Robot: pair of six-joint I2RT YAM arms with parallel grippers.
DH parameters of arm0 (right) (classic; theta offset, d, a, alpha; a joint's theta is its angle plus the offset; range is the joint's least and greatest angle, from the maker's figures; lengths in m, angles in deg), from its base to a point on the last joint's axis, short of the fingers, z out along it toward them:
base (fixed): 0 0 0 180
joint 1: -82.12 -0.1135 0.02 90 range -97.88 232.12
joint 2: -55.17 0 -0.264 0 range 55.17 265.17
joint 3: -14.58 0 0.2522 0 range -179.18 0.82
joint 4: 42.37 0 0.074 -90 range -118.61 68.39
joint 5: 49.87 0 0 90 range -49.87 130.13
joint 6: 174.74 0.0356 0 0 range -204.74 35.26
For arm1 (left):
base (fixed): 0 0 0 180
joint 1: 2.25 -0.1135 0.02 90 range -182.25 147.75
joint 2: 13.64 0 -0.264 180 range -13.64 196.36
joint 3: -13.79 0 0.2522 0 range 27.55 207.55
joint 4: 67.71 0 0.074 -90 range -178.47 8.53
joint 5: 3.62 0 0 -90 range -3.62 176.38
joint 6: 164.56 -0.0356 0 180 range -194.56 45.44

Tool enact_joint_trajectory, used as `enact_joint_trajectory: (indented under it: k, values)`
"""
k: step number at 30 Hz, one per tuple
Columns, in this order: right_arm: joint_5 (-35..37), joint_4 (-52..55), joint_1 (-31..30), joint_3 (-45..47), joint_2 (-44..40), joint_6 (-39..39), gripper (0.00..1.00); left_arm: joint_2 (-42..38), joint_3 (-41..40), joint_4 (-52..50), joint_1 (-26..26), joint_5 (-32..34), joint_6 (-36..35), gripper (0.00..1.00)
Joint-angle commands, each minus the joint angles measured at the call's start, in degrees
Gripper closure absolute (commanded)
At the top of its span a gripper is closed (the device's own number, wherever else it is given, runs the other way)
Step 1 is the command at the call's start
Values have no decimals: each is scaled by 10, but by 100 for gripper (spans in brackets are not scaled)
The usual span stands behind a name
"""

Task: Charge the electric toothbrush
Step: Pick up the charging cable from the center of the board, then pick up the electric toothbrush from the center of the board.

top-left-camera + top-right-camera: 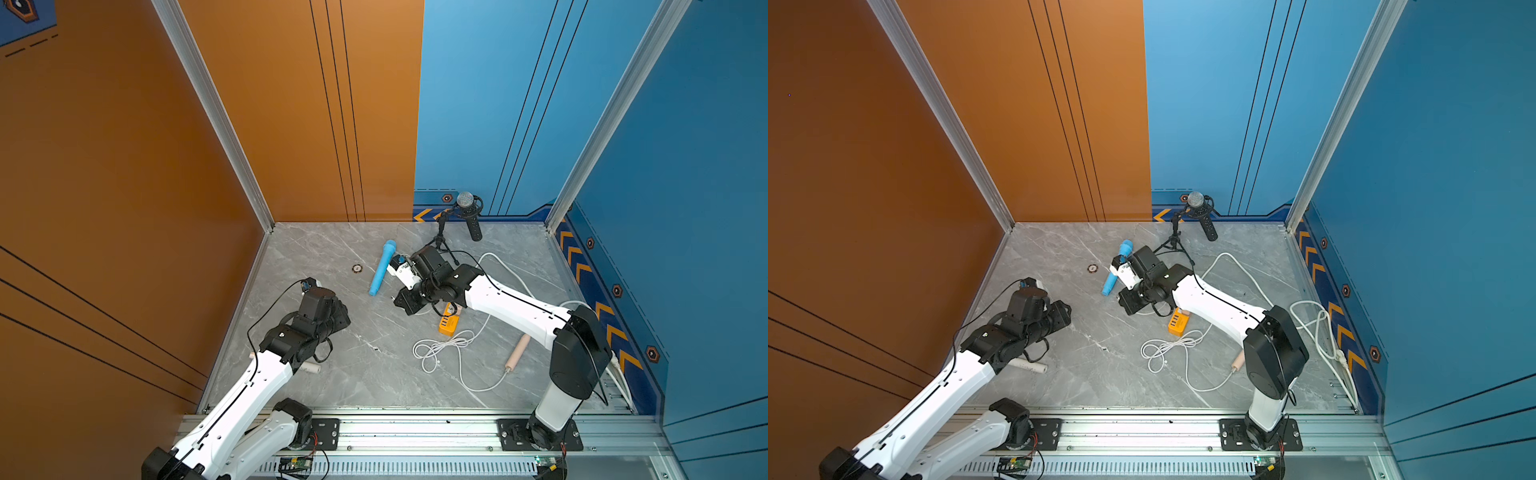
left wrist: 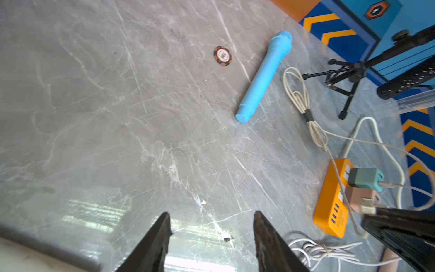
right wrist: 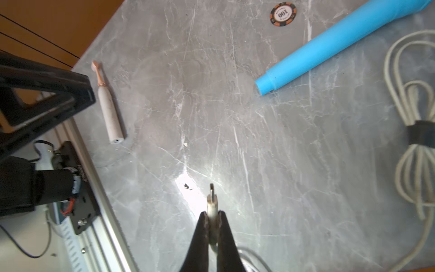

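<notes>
Our right claw (image 3: 213, 214) is pinched shut on the white charging plug (image 3: 211, 203). The plug's metal tip sticks out past the fingertips, above bare table (image 3: 235, 141). From that tip the toothbrush (image 3: 108, 106) lies well apart and off to one side, flat on the table near its front edge, on the orange wall's side.

In both top views the left arm (image 1: 266, 374) covers most of the toothbrush (image 1: 311, 368), and only its white butt end shows. Its long axis runs across the table's front: the brush head is toward the orange wall, and the butt with the charging hole faces the table's middle.

We judge that the plug must swing round to line up with that axis. The left claw (image 2: 211, 235) is partly open and empty, and it is the nearer one, though it looks away over the table's middle.
</notes>
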Motion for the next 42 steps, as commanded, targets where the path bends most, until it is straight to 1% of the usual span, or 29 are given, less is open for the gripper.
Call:
enact_joint_trajectory:
  k: [1, 3, 5, 7, 11, 16, 19, 21, 28, 37, 42]
  values:
    - [-79, -67, -11, 49, -8, 113, 100, 22, 25, -116, -18, 36, 49, 37]
    - [-78, -87, -23, 65, -12, 129, 100, 36, 29, -152, -26, 40, 68, 34]
    - [-76, -111, -30, 81, -16, 142, 100, 41, 25, -182, -27, 63, 88, 33]
    - [-71, -114, -33, 88, -15, 152, 100, 43, 13, -203, -34, 78, 105, 29]
    - [-71, -126, -39, 97, -16, 159, 100, 49, -12, -229, -58, 82, 142, 25]
    - [-74, -128, -40, 105, -23, 140, 100, 65, -40, -245, -83, 79, 170, 24]
    - [-76, -128, -40, 112, -26, 136, 100, 78, -47, -244, -90, 86, 182, 24]
    - [-84, -127, -40, 112, -24, 133, 100, 90, -51, -241, -94, 78, 189, 24]
    - [-78, -125, -39, 111, -24, 128, 100, 148, -42, -227, -91, 81, 188, 27]
    - [-66, -121, -38, 108, -15, 128, 100, 202, -61, -182, -87, 74, 196, 39]
    - [-60, -118, -37, 105, -12, 128, 100, 219, -76, -159, -84, 72, 204, 43]
